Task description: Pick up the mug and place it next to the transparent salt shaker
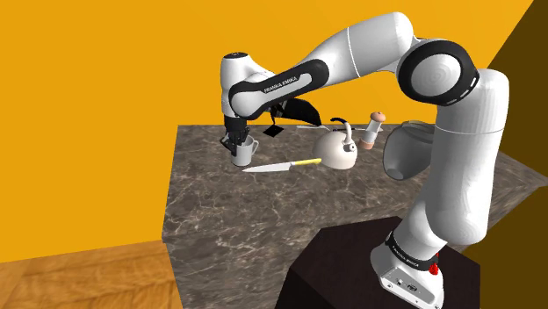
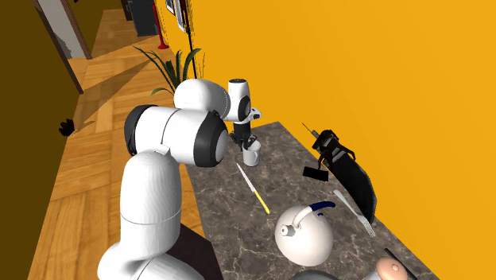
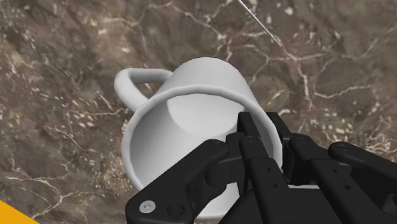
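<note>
Jaws: clamped across white mug (image 3: 203, 83) wall, one inside, one outside; gripper (image 3: 270, 130) above marbled counter (image 3: 57, 70).

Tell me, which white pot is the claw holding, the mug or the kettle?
The mug. The claw clasps its rim. The round kettle stands apart from the claw, past the yellow-handled knife.

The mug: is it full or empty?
Empty, as far as shows: the wrist view looks into the white mug and its inside is bare.
</note>
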